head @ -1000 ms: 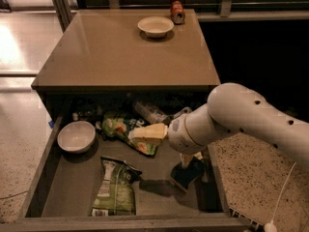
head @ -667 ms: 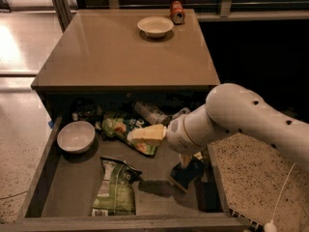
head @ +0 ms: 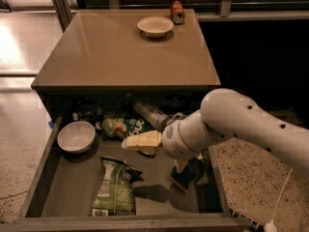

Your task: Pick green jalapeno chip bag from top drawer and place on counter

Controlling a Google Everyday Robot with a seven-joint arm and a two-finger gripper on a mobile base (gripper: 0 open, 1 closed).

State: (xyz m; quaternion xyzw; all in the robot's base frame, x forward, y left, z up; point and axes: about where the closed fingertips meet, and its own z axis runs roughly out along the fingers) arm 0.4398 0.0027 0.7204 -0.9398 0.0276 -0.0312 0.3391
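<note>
The green jalapeno chip bag [head: 115,190] lies crumpled on the floor of the open top drawer [head: 43,182], near its front. It has a white-and-black strip along its left side and a dark twisted top. My gripper [head: 140,142] hangs over the middle of the drawer, above and just right of the bag's top and apart from it. It points left and holds nothing that I can see. The tan counter [head: 116,57] is above the drawer.
In the drawer are a white bowl [head: 76,136] at the left, a brighter green bag [head: 123,125], a plastic bottle [head: 150,114] at the back, and a dark blue object [head: 186,174] under my arm. On the counter stand a white bowl [head: 155,26] and a can [head: 177,12].
My gripper and arm have shifted slightly left and down over the drawer. The things in the drawer have not moved.
</note>
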